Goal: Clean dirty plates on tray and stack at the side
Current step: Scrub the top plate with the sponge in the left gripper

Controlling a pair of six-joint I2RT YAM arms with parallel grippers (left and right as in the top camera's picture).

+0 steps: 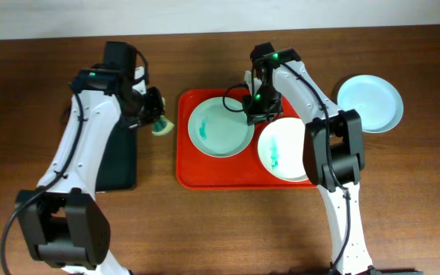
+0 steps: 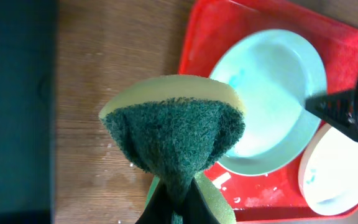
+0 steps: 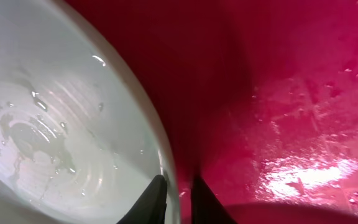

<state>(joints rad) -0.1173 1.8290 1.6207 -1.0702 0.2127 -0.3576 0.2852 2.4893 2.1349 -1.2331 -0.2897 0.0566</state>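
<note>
The red tray (image 1: 186,164) holds a pale mint plate (image 1: 220,127) with faint teal smears and a white plate (image 1: 281,150) with teal smears. A second mint-blue plate (image 1: 369,103) lies on the table to the right of the tray. My right gripper (image 1: 260,114) is closing on the right rim of the mint plate on the tray (image 3: 73,124), one finger inside and one outside (image 3: 178,198). My left gripper (image 1: 150,114) is shut on a yellow-and-green sponge (image 1: 161,126), just left of the tray. The sponge (image 2: 173,127) is folded in the jaws (image 2: 179,208), above the wood beside the tray (image 2: 197,37).
A black rectangular tray (image 1: 117,156) lies on the table left of the red tray, under the left arm; it also shows in the left wrist view (image 2: 11,93). Water drops and white specks lie on the red tray floor (image 3: 303,124).
</note>
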